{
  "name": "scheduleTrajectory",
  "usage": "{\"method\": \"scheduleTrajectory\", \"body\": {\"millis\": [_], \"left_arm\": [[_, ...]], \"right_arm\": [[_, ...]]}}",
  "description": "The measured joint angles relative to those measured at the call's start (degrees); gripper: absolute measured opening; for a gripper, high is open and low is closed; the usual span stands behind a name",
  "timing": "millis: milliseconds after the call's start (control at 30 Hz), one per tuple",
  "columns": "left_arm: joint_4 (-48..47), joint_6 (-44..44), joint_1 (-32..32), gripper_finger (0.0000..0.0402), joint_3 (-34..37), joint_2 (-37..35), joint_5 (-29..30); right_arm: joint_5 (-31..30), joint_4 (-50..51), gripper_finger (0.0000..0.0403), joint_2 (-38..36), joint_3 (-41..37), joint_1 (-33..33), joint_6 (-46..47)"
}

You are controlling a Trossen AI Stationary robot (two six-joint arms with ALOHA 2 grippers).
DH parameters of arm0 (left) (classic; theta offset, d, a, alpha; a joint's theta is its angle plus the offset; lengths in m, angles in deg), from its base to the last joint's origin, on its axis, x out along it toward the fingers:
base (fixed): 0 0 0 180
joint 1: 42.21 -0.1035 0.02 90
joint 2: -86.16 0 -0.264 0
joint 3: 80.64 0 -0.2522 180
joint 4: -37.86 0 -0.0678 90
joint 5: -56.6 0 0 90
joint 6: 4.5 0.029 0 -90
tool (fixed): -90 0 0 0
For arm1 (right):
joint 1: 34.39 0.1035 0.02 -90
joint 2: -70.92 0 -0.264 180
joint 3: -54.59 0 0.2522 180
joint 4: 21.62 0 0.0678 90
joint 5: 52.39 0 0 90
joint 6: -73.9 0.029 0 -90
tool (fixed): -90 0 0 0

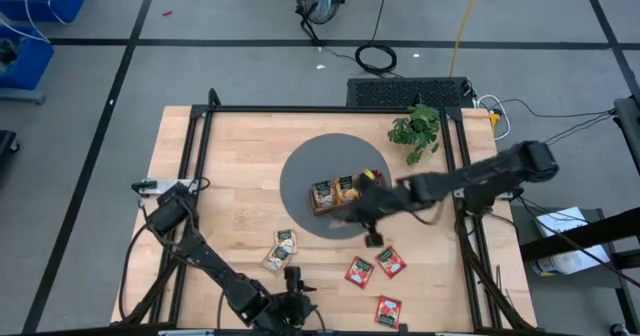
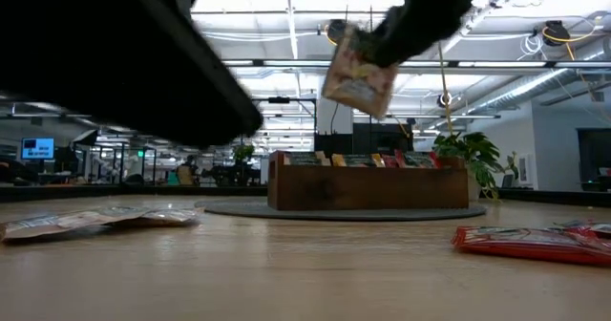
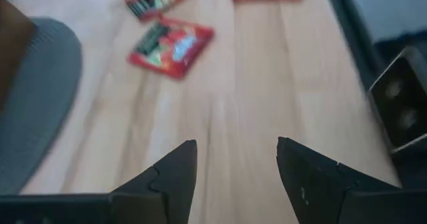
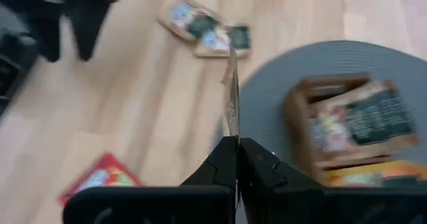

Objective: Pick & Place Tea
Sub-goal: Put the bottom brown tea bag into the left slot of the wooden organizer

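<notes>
The right claw (image 4: 235, 151) is clenched on 1 tea sachet (image 4: 231, 94) that hangs long-way down in the air just by the wooden tray (image 1: 345, 193) on its front side — the left claw (image 3: 235, 164), released, waits far off.

1. My two arms are dark, almost black, built of slim jointed segments.
2. My left gripper (image 3: 235, 174) ends in two broad, flat, matte black fingers with angular stepped edges.
3. My right gripper (image 4: 237, 159) has the same black fingers on a wide dark block.
</notes>
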Motion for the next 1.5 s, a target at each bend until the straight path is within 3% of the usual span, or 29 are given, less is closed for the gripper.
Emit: {"method": "scheduleTrajectory", "body": {"millis": [200,400,800,1167,1500], "left_arm": [[-0.7,1.3,0.1,0.0209,0.0,0.5,-4.3],[-6.9,-2.6,2.8,0.0209,0.0,0.5,-4.2],[-15.1,-7.1,8.3,0.0209,0.0,0.4,7.9],[-16.2,-8.4,7.5,0.0209,0.0,0.4,8.3],[-16.2,-9.5,7.2,0.0209,0.0,0.4,8.2]], "right_arm": [[5.7,16.8,0.0,10.8,16.0,-10.6,-8.4],[13.6,18.5,0.0,18.4,22.0,-17.0,-16.7],[13.3,16.5,0.0,21.7,22.4,-21.0,-23.0],[13.5,16.3,0.0,21.6,22.4,-20.0,-22.3],[13.5,11.1,0.0,21.6,16.5,-20.0,-21.0]]}}
